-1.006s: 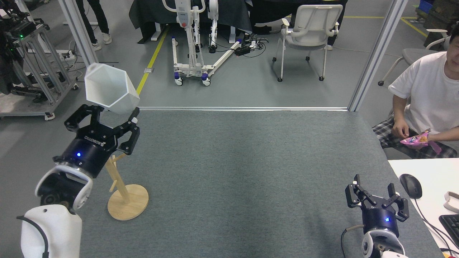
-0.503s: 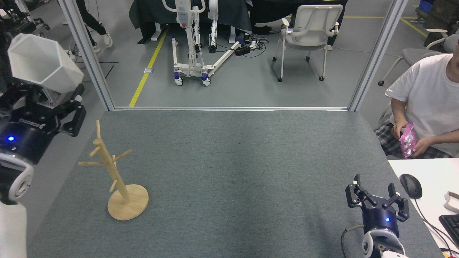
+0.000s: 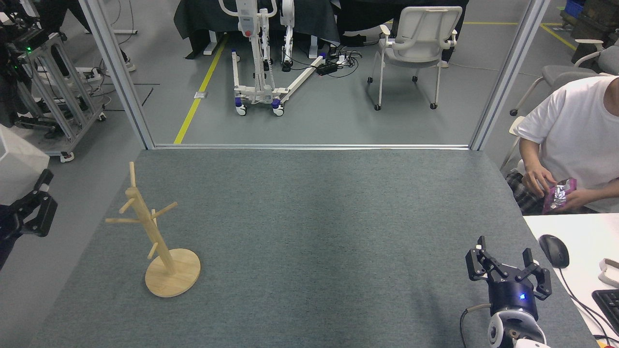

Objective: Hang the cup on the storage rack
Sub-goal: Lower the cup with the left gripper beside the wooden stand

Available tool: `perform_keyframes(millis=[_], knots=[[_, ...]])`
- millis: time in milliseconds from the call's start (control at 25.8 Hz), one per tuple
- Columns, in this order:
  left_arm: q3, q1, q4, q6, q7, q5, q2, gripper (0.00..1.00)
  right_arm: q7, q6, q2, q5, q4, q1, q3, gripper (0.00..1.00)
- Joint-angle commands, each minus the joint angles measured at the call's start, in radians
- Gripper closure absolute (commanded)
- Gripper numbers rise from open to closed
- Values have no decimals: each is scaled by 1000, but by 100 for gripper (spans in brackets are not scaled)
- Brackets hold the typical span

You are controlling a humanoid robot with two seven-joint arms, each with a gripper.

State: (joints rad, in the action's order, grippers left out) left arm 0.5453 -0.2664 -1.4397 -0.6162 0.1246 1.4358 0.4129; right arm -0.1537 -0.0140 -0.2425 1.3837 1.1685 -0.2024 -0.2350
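Step in hand, as judged: carrying the cup (image 3: 14,164) to the storage rack (image 3: 154,232) for hanging. No cup hangs on the rack.

Cup: only a white faceted portion shows at the left edge of the view, off the bench's left edge and well apart from the rack. Its handle and rim are out of frame, so its orientation cannot be established.

Left end effector (image 3: 29,212): mostly out of frame. One black finger shows just below the cup; it appears to be gripping the cup, but the contact itself is cut off by the frame edge.

Right end effector (image 3: 508,270): near the bench's front right corner, fingers spread apart, holding nothing.

Storage rack: upright near the bench's (image 3: 314,232) front left corner, disc base flat on the grey mat, post leaning slightly in this view, several short pegs angled upward. All pegs are bare.

Recommended conduct of the step:
- Bring the cup back over the bench's left edge with the handle loop facing the rack.
- Choose an outer peg on the left side, which looks most accessible.
- Thread the loop over the peg tip, then lower until the peg bears the weight before releasing.
- Avoid side load on the slim post; the rack could tip or slide.

Containers: the cup's interior is not visible, so contents cannot be told. A person seated beyond the right edge holds a pink packet (image 3: 558,193).
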Motion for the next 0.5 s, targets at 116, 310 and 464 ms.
perform_keyframes(millis=[116,310,464], knots=[[-2,32,199,-13,155,8,30,100,0,0,0,0,0,0,0,1],[-79,45,351,-60,280,35,44,100,0,0,0,0,0,0,0,1],[-139,47,415,-63,329,38,44,100,0,0,2,0,0,1,2,1]])
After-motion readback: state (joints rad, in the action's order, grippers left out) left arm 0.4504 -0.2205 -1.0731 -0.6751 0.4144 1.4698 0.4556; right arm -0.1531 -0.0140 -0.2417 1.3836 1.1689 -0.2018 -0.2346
